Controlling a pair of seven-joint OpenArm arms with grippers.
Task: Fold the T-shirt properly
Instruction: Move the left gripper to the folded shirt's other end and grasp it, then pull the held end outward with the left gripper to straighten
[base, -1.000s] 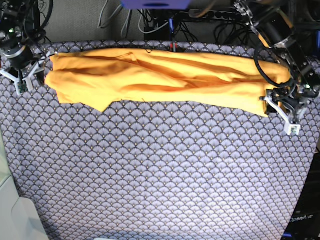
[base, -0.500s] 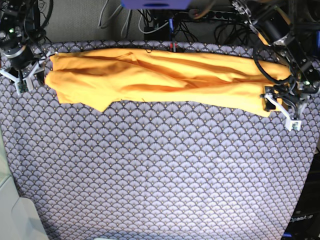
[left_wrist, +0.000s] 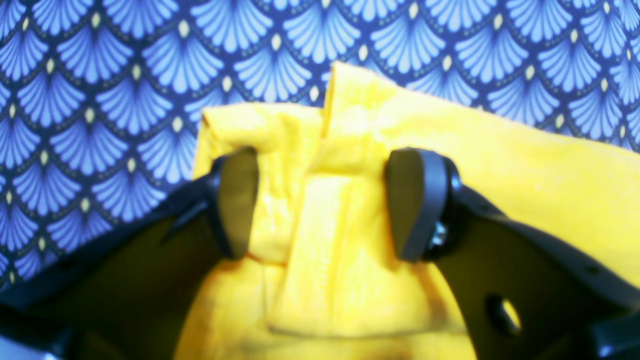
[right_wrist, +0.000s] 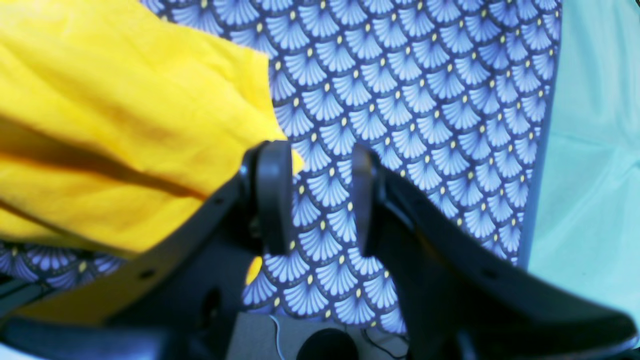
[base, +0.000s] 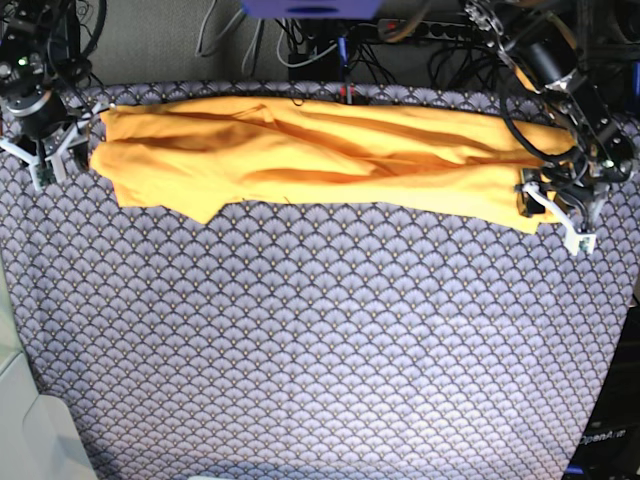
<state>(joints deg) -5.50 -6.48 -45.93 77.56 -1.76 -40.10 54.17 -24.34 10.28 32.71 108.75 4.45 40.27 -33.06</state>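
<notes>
Scale-patterned tablecloth (base: 320, 340), yellow-orange T-shirt (base: 330, 160) bunched between left pincer (left_wrist: 320, 205) pads, grip unclear, right pincer (right_wrist: 320, 200) parted, empty

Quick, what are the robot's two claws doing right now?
Left gripper: open, straddling a bunched fold of the T-shirt.
Right gripper: open, holding nothing, beside the shirt's edge.

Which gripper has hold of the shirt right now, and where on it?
Neither: left gripper straddles the T-shirt end, jaws open; right gripper is empty beside it.
</notes>
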